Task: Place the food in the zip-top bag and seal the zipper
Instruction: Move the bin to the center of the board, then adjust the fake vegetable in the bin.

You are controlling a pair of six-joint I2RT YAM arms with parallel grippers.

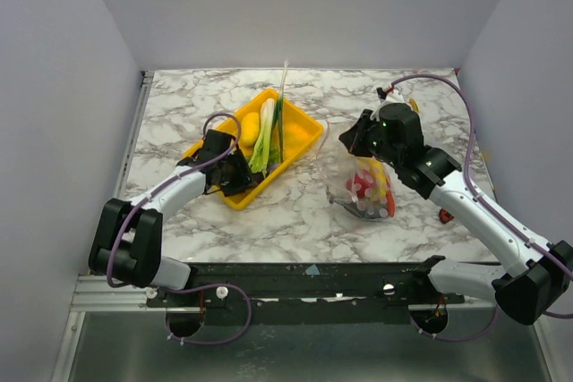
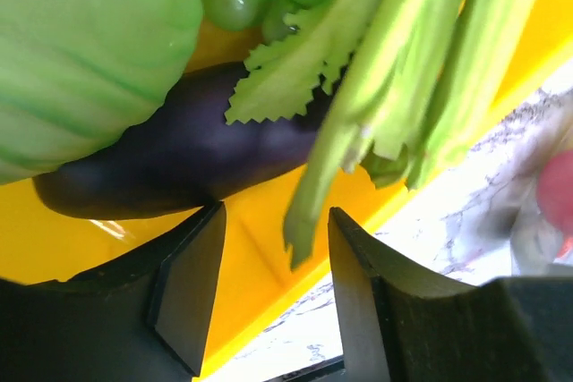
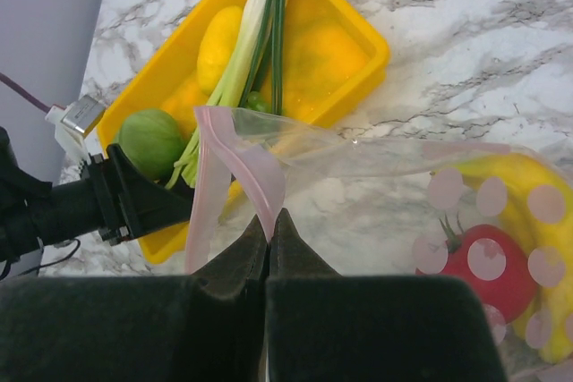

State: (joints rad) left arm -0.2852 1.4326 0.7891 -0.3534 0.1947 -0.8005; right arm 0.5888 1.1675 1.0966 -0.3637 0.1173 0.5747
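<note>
At tray's near corner, left gripper (image 2: 276,243) hangs with jaws spread, nothing held; celery stalk tip shows in gap. Right gripper (image 3: 269,225) is pinched on pink zipper (image 3: 255,172), holding up mouth of zip-top bag (image 3: 376,163) beside yellow tray (image 3: 383,58); red fruit (image 3: 488,270) and banana (image 3: 528,185) inside.

Risks:
- thin slick film slips from pinch, mouth collapses
- long floppy leek snags on bag lip
- smooth round cabbage (image 2: 89,51) or glossy eggplant (image 2: 179,149) squirts from jaws
</note>
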